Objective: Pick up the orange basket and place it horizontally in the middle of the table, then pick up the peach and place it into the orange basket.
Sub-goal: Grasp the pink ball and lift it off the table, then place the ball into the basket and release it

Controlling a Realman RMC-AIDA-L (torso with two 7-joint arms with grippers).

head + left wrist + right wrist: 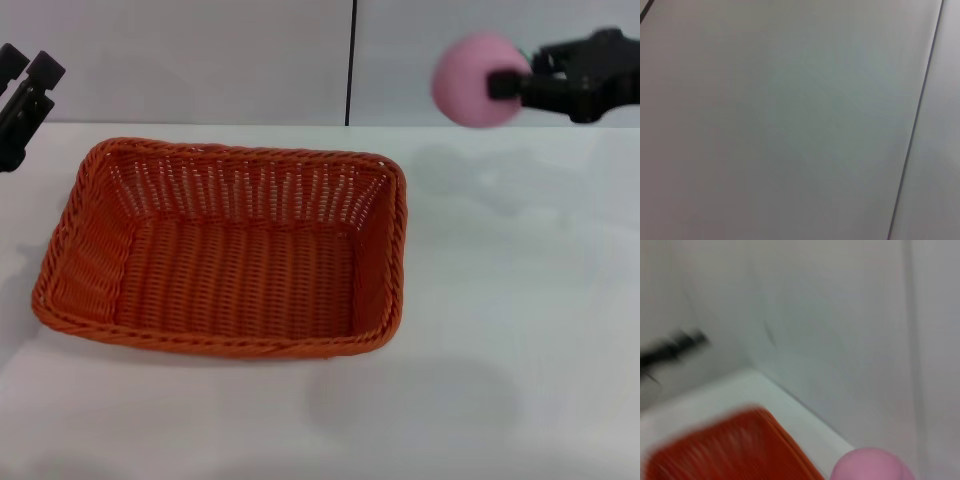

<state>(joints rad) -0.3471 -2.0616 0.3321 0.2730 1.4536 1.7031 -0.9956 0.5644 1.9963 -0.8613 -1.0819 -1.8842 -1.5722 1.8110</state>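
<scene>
The orange basket [225, 250] lies lengthwise across the white table [500, 300], left of centre, with nothing inside. High above the table's back right, my right gripper [500, 82] is shut on the pink peach [472, 80], which hangs in the air to the right of the basket. In the right wrist view the peach [872, 465] shows at the picture's edge with a corner of the basket [730, 447] beyond it. My left gripper [22, 72] is raised at the far left, above the basket's left end, fingers apart and holding nothing.
A pale wall with a dark vertical seam [351, 60] stands behind the table. The left wrist view shows only that wall and a seam [917, 120]. The peach's shadow falls on bare tabletop [480, 180] to the right of the basket.
</scene>
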